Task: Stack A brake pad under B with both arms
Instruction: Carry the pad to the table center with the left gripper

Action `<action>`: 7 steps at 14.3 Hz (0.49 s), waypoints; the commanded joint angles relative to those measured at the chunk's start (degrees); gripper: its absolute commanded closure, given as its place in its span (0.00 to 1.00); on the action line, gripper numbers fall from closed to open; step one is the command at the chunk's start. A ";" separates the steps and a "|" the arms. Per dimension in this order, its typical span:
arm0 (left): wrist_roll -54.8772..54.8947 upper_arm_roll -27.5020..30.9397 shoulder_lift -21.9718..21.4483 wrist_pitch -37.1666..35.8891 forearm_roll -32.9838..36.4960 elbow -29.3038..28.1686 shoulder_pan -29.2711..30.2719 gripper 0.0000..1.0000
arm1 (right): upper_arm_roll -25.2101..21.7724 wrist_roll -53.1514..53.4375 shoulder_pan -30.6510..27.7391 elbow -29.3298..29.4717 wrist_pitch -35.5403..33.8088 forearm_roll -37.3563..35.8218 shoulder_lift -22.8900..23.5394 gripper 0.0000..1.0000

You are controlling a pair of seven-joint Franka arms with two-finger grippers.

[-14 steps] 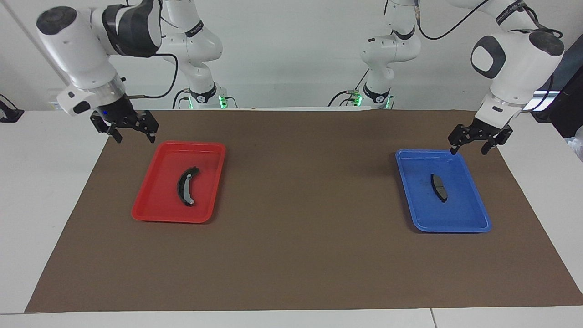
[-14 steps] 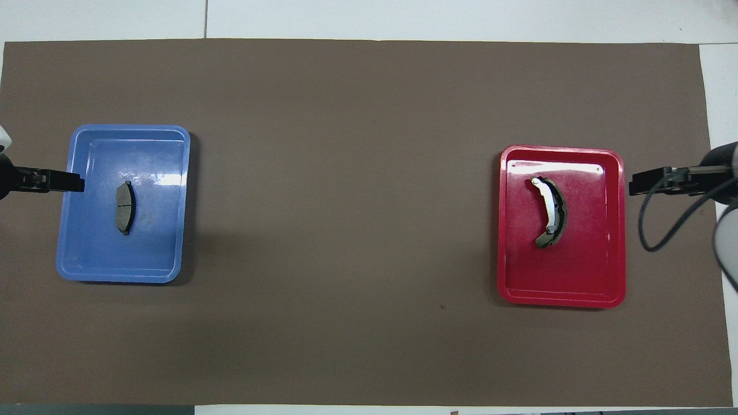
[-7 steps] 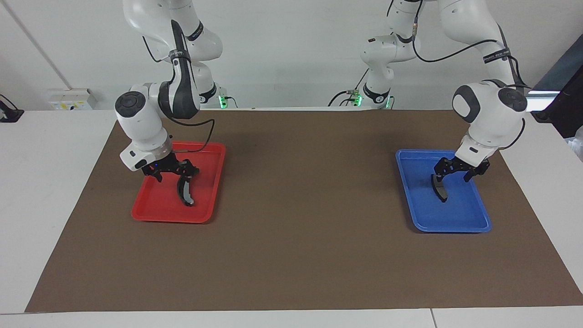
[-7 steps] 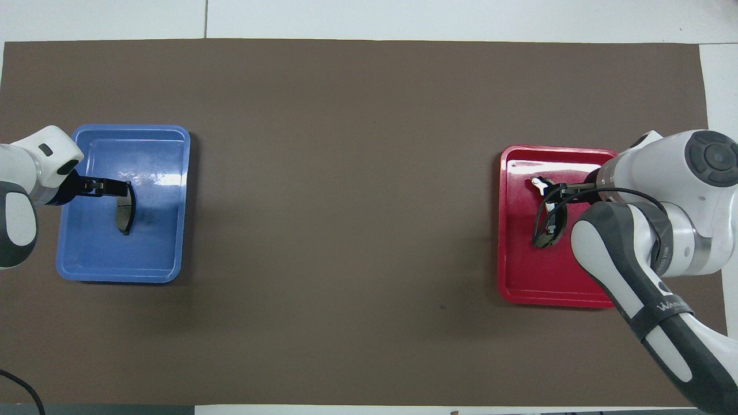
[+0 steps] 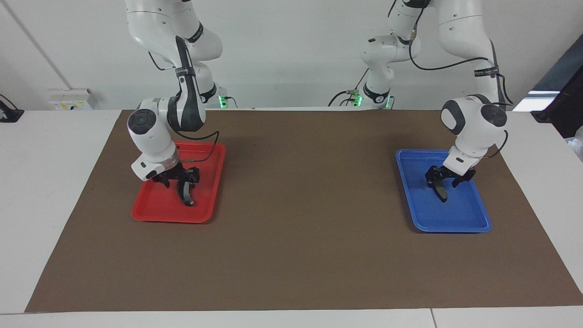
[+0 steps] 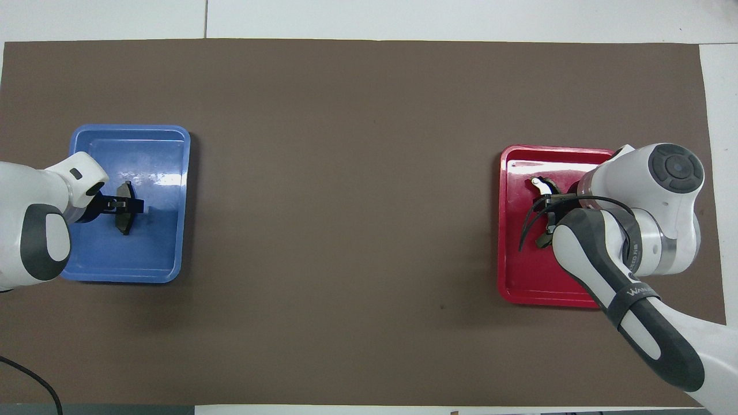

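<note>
The short, nearly straight dark A brake pad (image 5: 443,194) lies in a blue tray (image 5: 455,219) at the left arm's end; it also shows in the overhead view (image 6: 124,223). My left gripper (image 5: 445,181) is down in that tray, open, its fingers on either side of the pad (image 6: 125,204). The curved crescent pad B (image 5: 186,197) lies in a red tray (image 5: 155,209) at the right arm's end. My right gripper (image 5: 176,181) is low over it, open and straddling it. In the overhead view the right arm hides most of B; one pale tip (image 6: 540,184) shows.
A brown mat (image 5: 300,228) covers the table between the two trays. The blue tray (image 6: 127,262) and red tray (image 6: 527,282) sit far apart at the two ends. White table borders the mat.
Both arms have come down from beside the trays into them. Each gripper has dropped lower onto its pad. The pads lie where they were.
</note>
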 commanded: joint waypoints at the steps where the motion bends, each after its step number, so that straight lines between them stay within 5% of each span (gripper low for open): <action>1: 1.02 -0.42 -0.65 1.96 -0.10 -1.59 1.04 0.20 | 0.03 -1.53 -0.04 -0.36 0.93 0.10 -0.31 0.19; 4: 0.57 -0.33 -0.92 0.04 -0.10 -1.51 1.12 0.85 | 0.03 -1.62 -0.04 -0.45 0.76 0.10 -0.40 0.21; 5: 0.75 -0.33 -1.27 -0.76 -0.10 -1.07 1.12 0.96 | 0.03 -1.54 0.04 -0.45 0.67 0.10 -0.40 0.28; 7: 0.14 -0.33 -2.23 -1.64 -0.10 -0.36 0.77 0.99 | 0.03 -1.54 0.04 -0.45 0.32 0.10 -0.40 0.43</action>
